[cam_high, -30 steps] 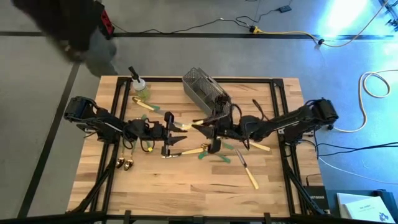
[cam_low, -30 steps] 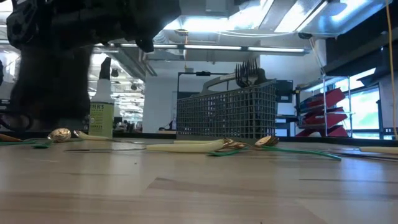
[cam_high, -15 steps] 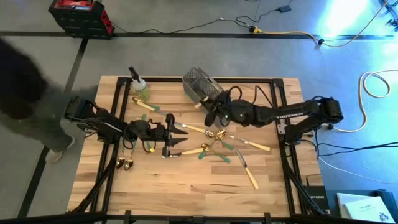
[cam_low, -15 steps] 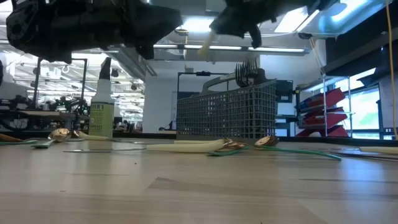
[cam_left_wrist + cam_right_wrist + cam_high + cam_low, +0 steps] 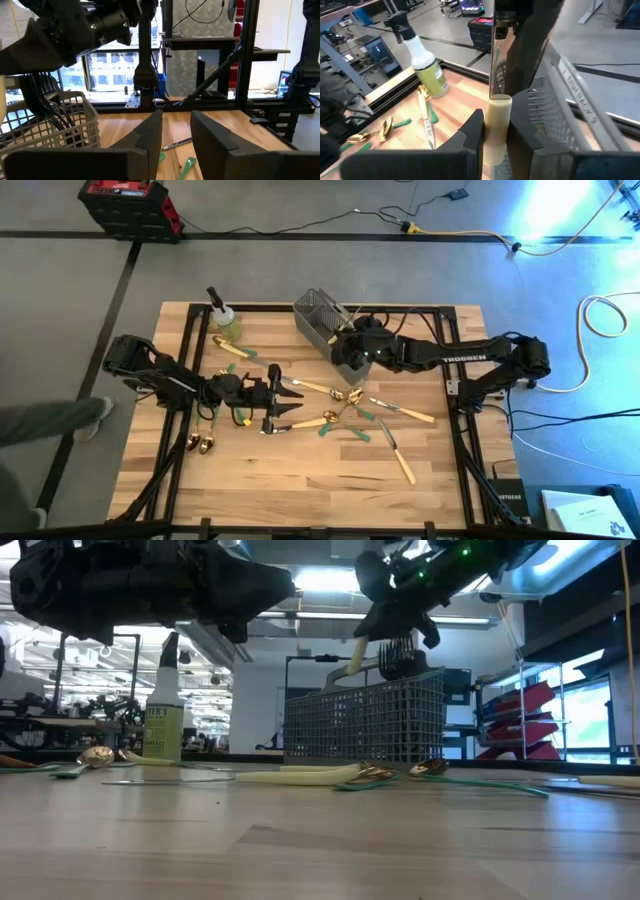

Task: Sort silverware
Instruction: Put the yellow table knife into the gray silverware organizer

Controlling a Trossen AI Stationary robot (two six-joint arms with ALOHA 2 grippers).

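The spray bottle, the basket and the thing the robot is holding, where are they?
spray bottle (image 5: 163, 725), low view, on its label.
wire basket (image 5: 365, 725), low view, on its front mesh wall.
cream-handled utensil (image 5: 496, 127), right wrist view, on the handle between the fingers.

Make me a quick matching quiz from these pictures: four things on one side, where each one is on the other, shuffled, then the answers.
Things:
1. spray bottle
2. cream-handled utensil
3. wire basket
4. left end effector

Places:
A. held by the right end effector, above the basket
B. far left corner of the table
C. far side of the table, near the middle
D. above the table's left-centre, holding nothing

Pairs: 1-B, 2-A, 3-C, 4-D
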